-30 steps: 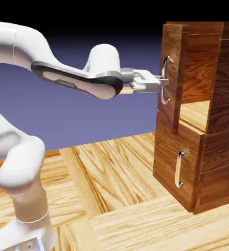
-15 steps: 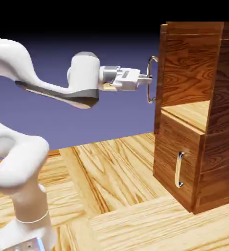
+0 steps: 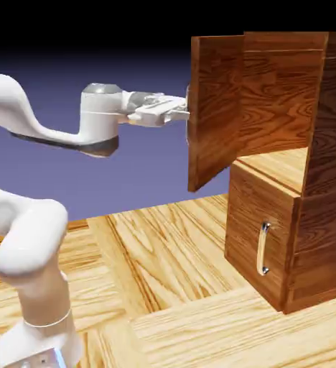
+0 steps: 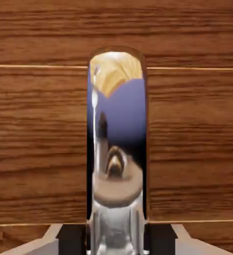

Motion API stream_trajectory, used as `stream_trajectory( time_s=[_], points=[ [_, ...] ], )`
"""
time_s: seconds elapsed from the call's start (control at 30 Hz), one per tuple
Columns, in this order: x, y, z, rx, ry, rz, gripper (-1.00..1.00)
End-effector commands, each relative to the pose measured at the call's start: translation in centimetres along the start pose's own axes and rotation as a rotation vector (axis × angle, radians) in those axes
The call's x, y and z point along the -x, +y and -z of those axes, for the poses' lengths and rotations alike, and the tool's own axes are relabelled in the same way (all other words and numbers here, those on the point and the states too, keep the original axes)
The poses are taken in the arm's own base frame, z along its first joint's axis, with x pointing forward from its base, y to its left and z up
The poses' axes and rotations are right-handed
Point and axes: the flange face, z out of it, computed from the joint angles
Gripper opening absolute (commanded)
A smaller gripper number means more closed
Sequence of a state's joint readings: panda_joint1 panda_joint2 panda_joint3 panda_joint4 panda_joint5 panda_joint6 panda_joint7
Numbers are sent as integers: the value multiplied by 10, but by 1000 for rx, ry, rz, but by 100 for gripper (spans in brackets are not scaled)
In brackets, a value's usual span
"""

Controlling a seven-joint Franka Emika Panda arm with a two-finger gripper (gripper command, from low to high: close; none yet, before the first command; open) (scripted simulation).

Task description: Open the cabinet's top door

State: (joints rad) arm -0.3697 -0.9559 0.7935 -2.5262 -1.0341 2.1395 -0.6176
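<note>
Hand [image 3: 184,111] clamps the top door's [image 3: 214,108] handle [image 4: 117,149]; door stands swung wide.

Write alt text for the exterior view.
A white robot arm's tool, shut on the handle, holds the cabinet's top door swung well open toward the robot. The lower panel below is closed, its silver handle untouched.

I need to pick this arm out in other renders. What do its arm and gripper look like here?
The arm is glossy white, built of rounded, bulging segments, with a dark grey band along the forearm's underside and a grey cap on the wrist. The gripper is a small light-grey block; in the hand view its fingertips are pale grey with black inner parts. No cables or markings show.
</note>
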Motion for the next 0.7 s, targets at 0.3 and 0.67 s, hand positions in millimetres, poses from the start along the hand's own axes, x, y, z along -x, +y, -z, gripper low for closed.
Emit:
stream_trajectory(
  time_s=[0.3, 0.67],
  points=[
    [-35, 35, 60, -200, -199, 0, -100],
    [-81, 81, 104, -401, -400, 0, -100]
  ],
)
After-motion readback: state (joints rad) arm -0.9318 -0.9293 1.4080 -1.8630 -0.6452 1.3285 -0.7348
